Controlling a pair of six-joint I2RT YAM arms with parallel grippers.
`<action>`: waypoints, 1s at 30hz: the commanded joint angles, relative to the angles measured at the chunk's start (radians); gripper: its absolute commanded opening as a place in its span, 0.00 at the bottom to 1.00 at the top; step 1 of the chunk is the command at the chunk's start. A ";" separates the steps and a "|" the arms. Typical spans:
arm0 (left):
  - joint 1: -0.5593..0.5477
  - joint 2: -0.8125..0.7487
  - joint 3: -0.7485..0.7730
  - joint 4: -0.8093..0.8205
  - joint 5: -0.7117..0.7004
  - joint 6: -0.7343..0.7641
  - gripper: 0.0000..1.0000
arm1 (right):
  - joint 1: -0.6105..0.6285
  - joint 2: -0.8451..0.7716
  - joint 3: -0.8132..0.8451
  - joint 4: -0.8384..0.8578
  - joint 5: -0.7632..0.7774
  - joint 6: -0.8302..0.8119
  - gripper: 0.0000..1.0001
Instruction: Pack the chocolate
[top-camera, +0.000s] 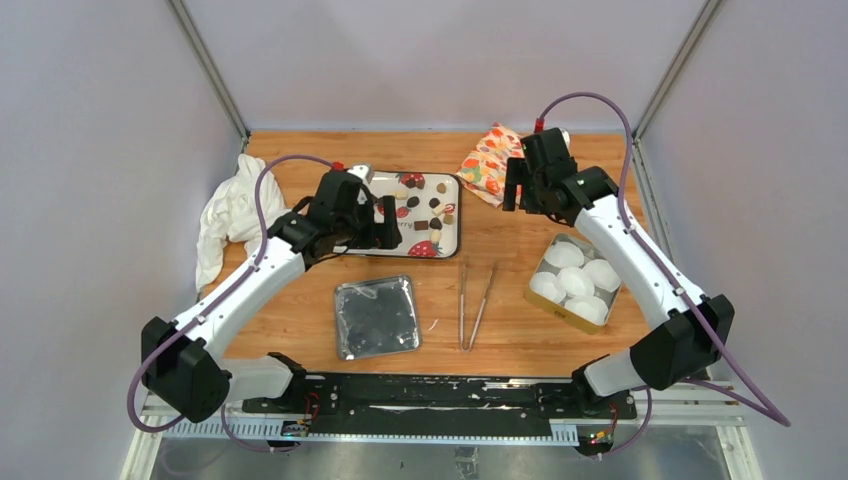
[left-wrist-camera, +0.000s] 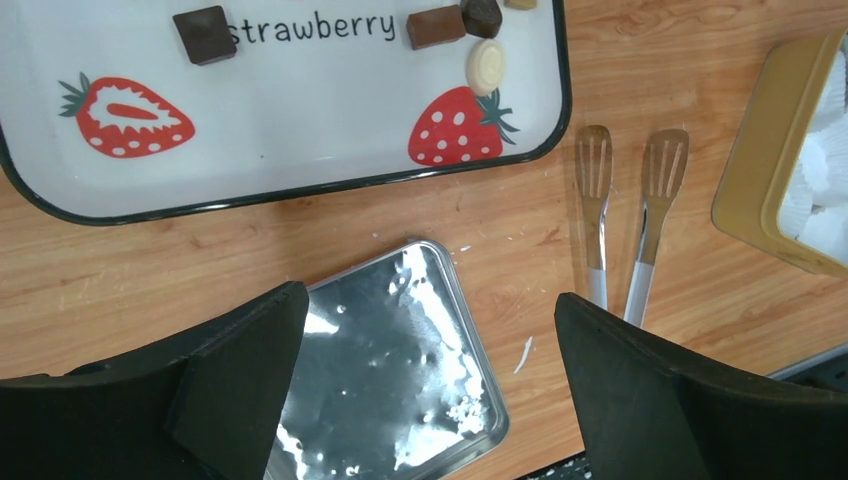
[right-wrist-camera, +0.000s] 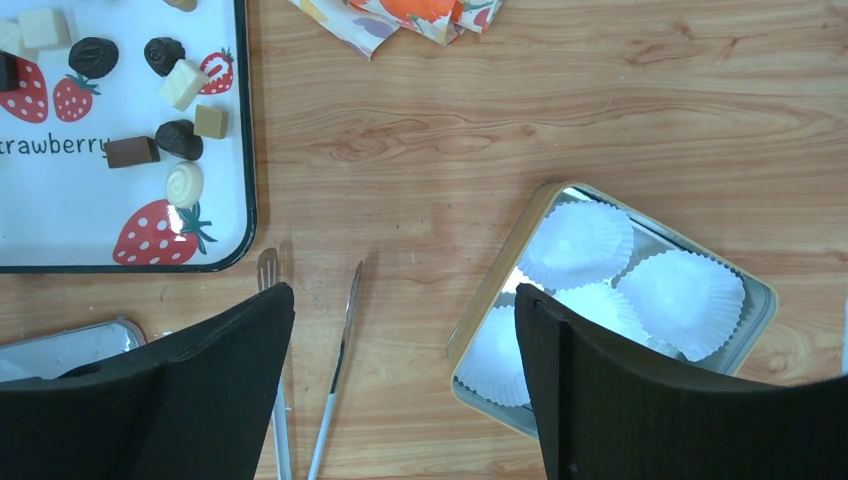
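Observation:
Several small chocolates (top-camera: 428, 206), dark brown, tan and cream, lie on a white strawberry-print tray (top-camera: 405, 251) at the back centre. They also show in the left wrist view (left-wrist-camera: 204, 33) and the right wrist view (right-wrist-camera: 180, 140). A gold tin (top-camera: 538, 265) with white pleated paper cups (top-camera: 575, 282) stands at the right; its rim also shows in the right wrist view (right-wrist-camera: 497, 290). My left gripper (top-camera: 385, 222) hovers over the tray's left part, open and empty (left-wrist-camera: 430, 390). My right gripper (top-camera: 518, 186) hovers right of the tray, open and empty (right-wrist-camera: 405, 380).
Metal tongs (top-camera: 474, 305) lie on the wood between a silver tin lid (top-camera: 376, 317) and the gold tin. A white cloth (top-camera: 230, 215) lies at the left edge. A colourful patterned napkin (top-camera: 488, 162) lies at the back, under my right wrist.

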 joint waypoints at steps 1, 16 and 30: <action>-0.005 -0.014 0.028 -0.009 -0.057 0.014 1.00 | -0.009 0.020 -0.012 0.012 -0.018 0.026 0.85; -0.005 -0.025 0.080 -0.029 -0.145 0.030 1.00 | 0.026 0.008 -0.109 0.043 -0.159 0.058 0.83; -0.005 0.061 0.150 -0.011 -0.160 0.024 1.00 | 0.293 -0.028 -0.509 0.092 -0.275 0.055 0.69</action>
